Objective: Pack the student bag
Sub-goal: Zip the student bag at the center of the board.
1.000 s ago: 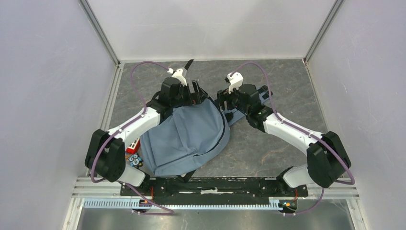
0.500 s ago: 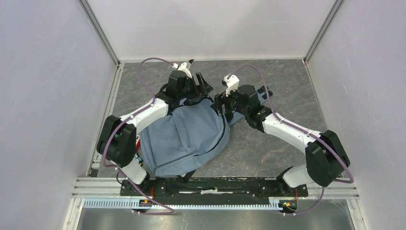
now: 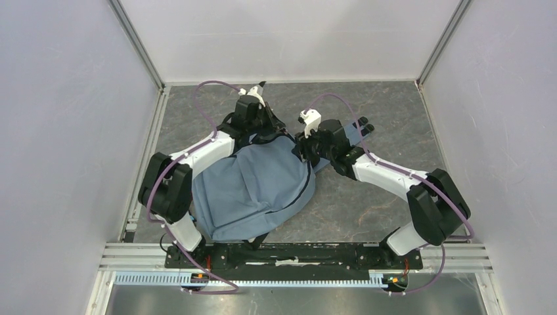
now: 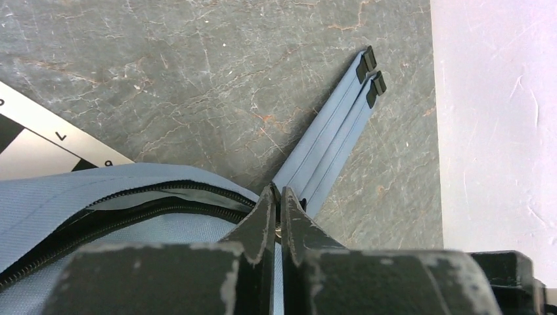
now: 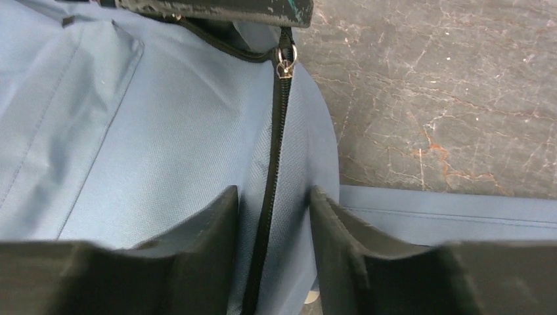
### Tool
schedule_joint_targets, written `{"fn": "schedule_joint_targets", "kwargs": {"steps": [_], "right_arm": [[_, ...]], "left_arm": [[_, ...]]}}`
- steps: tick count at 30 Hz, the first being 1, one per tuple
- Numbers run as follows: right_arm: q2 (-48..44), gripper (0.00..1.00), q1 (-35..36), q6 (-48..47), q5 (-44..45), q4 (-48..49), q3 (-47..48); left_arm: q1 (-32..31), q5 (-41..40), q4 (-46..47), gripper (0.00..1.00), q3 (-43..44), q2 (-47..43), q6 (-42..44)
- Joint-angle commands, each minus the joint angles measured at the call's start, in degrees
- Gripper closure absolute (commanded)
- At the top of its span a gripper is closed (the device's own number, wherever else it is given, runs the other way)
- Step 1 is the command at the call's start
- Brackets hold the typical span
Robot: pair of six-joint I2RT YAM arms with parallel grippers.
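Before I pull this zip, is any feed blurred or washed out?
Top external: even light, sharp, no glare on the student bag. Left wrist: table and straps crisp, left gripper soft up close. Right wrist: zip sharp, right gripper blurred at the bottom edge.

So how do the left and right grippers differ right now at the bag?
The left gripper has jaws pressed together; the right gripper has them apart. The left is at the zip slider; the right straddles the closed zip further along. Both are at the student bag.
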Motion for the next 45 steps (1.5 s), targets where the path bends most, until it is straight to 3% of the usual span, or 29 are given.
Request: {"fn": "schedule_joint_targets", "kwargs": {"steps": [1,3,5,15,24,31,45], "right_arm": [[0.5,0.65,0.2,-0.1,2.7,-1.3,2.2],[0.1,0.87,0.3,0.5,2.8,-0.9,1.2],[-0.7,1.0,0.3,1.1,3.5,-0.5,0.2],[-9.2,1.0,0.3,1.0,12.1,-1.2,-5.3],[-14.3,1.0,0.3,0.9,14.5,-3.1,-8.2],[-17.6,1.0,0.3,0.9,15.5,-3.8,-9.4],[-22.0,1.0,0.3,1.2,12.0,-5.5,-7.1]], "left_arm": [[0.0,-1.4,1.4,0.98,0.2,-2.4,-1.1],[0.0,-2.2,1.1,0.98,-0.6,-3.6,-0.2],[0.0,-3.5,0.1,0.98,-0.9,-4.8,0.8],[0.7,-10.7,-0.3,0.98,-6.5,-11.8,2.2],[2.4,-13.0,-2.7,0.98,-10.5,-17.2,3.6],[7.7,-10.4,-2.9,0.98,-14.6,-20.0,5.1],[16.0,-8.8,-7.5,0.98,-13.2,-19.3,11.0]]}}
